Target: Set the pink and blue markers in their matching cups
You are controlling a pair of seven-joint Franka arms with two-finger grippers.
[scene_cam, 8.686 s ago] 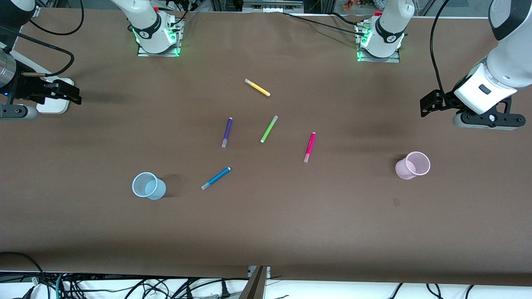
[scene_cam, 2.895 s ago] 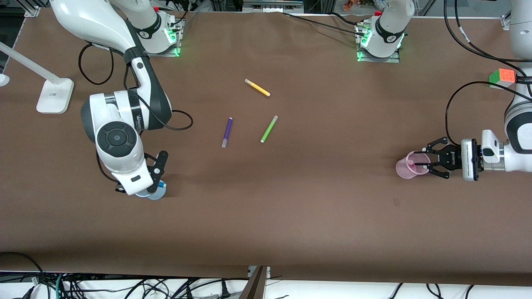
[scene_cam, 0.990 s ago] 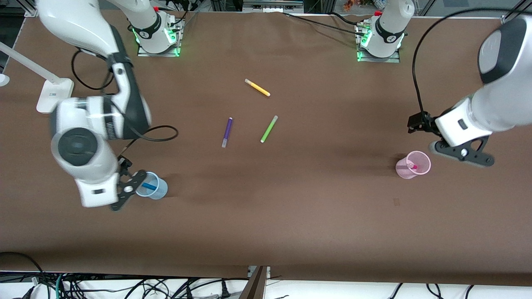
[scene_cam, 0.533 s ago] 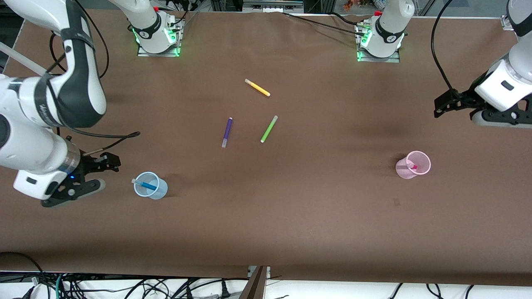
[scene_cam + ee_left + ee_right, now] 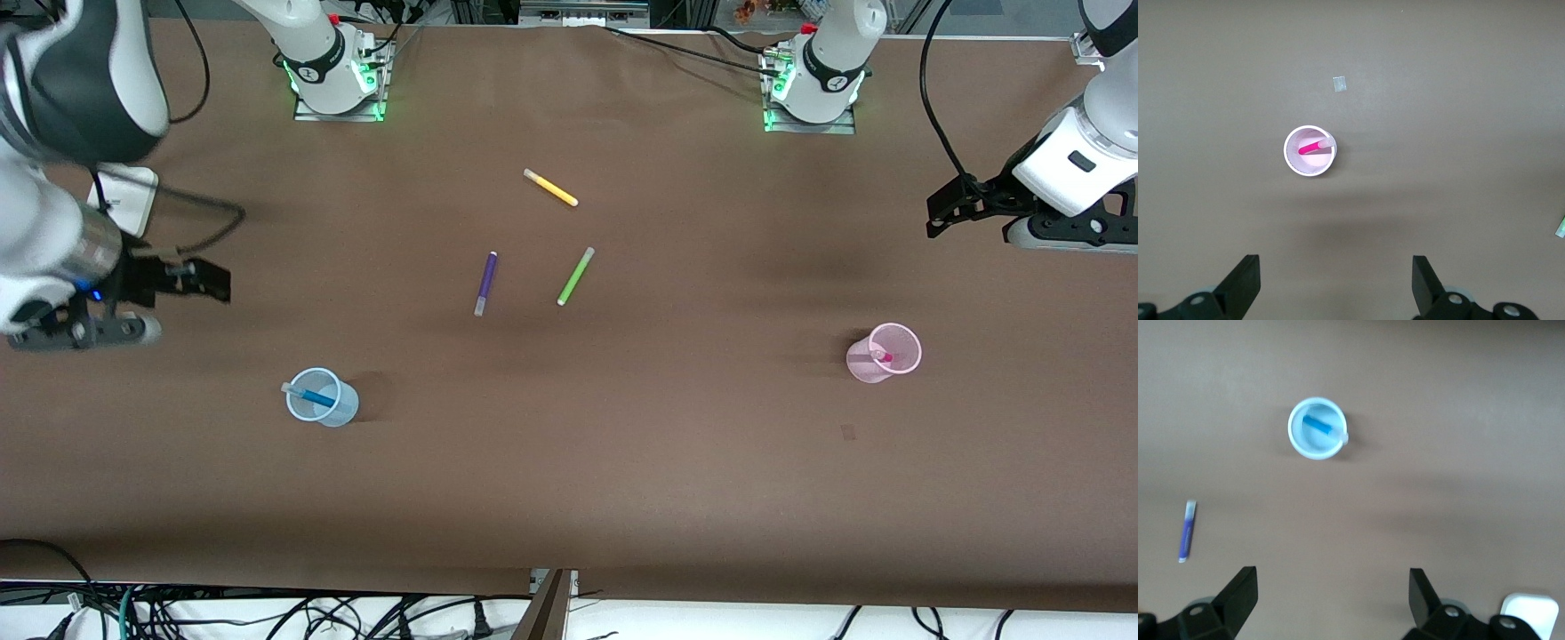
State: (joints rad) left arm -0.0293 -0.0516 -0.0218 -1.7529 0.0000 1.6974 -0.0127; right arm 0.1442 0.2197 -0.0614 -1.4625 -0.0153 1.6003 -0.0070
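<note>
The blue marker (image 5: 313, 396) stands slanted inside the pale blue cup (image 5: 342, 411) toward the right arm's end of the table; both show in the right wrist view, marker (image 5: 1317, 425) in cup (image 5: 1298, 443). The pink marker (image 5: 882, 356) leans inside the pale pink cup (image 5: 861, 366) toward the left arm's end, also in the left wrist view, marker (image 5: 1313, 147) in cup (image 5: 1293, 160). My right gripper (image 5: 200, 283) is open and empty, high over bare table. My left gripper (image 5: 947, 206) is open and empty, raised over bare table.
A dark purple marker (image 5: 485, 283), a lime green marker (image 5: 575, 276) and a yellow marker (image 5: 551, 188) lie mid-table. The purple marker also shows in the right wrist view (image 5: 1186, 531). A white lamp base (image 5: 124, 191) stands at the right arm's end.
Both arms have drawn up and away from their cups with open, empty grippers. The right gripper moved farther from the blue cup. The blue and pink markers have gone from the table into their cups; the other markers and the cups have not moved.
</note>
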